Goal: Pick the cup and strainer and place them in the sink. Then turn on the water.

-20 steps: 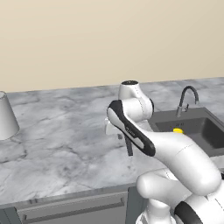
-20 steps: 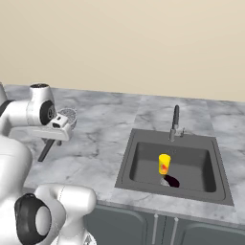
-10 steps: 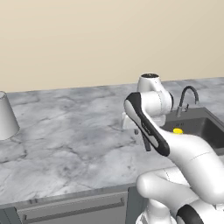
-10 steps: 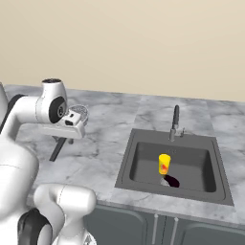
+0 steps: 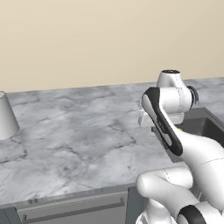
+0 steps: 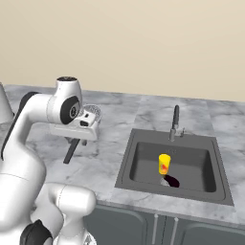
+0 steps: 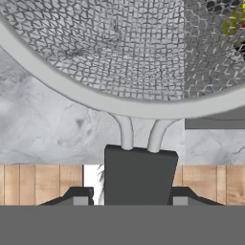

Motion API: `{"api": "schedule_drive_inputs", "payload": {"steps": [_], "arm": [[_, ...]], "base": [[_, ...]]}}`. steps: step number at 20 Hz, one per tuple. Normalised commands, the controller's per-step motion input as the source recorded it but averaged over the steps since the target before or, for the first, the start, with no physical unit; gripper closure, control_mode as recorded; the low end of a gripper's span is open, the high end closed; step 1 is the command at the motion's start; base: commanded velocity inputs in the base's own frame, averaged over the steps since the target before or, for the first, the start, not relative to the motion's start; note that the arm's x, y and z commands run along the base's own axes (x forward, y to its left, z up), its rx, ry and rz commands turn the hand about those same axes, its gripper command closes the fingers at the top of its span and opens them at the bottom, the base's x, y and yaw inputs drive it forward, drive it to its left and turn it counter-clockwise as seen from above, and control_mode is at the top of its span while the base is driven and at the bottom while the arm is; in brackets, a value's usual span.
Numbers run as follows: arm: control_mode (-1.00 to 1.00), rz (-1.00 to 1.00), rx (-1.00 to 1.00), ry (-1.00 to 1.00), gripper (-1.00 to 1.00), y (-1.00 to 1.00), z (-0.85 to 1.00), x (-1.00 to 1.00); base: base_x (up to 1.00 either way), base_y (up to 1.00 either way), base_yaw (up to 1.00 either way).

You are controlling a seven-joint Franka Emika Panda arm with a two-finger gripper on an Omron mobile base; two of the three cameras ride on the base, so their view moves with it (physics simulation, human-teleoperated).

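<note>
Claw (image 7: 129,198) pinching the strainer (image 7: 119,67) by its dark handle, one fingertip (image 7: 80,197) on either side of it. Mesh head just ahead of the claw in the hand view, grey rim curving across, marble counter (image 7: 43,129) under it, a yellow blur through the mesh at the upper right. From the right base camera: claw (image 6: 79,136) held above the counter (image 6: 100,162) to the left of the sink (image 6: 125,168), mesh head (image 6: 93,111) up behind it, handle hanging down and tilted below it. Clear of the counter, not yet over the basin. Cup (image 6: 164,164) upright on the sink floor, near the middle, red-orange mark facing forward. Tap (image 6: 174,123) behind the basin at its back rim, no stream from it. In the left base view, pale cone-shaped vessel (image 5: 6,116) far off on the counter (image 5: 78,140).
</note>
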Motion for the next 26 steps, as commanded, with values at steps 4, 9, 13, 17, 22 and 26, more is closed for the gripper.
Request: {"api": "schedule_drive_inputs", "payload": {"steps": [4,9,13,17,22,26], "arm": [[-1.0,0.0,0.0,0.0,1.0,-0.29,0.04,-0.08],[-1.0,0.0,0.0,0.0,1.0,-0.14,0.13,0.0],[-1.0,0.0,0.0,0.0,1.0,-0.24,0.05,0.0],[-1.0,0.0,0.0,0.0,1.0,-0.4,0.01,0.0],[-1.0,0.0,0.0,0.0,1.0,-0.37,0.0,0.0],[1.0,0.0,0.0,0.0,1.0,-0.08,0.0,-0.02]], "base": [[0.0,0.0,0.0],[0.0,0.0,0.0],[0.0,0.0,0.0],[0.0,0.0,0.0],[0.0,0.0,0.0],[-0.18,-0.25,0.0]]}}
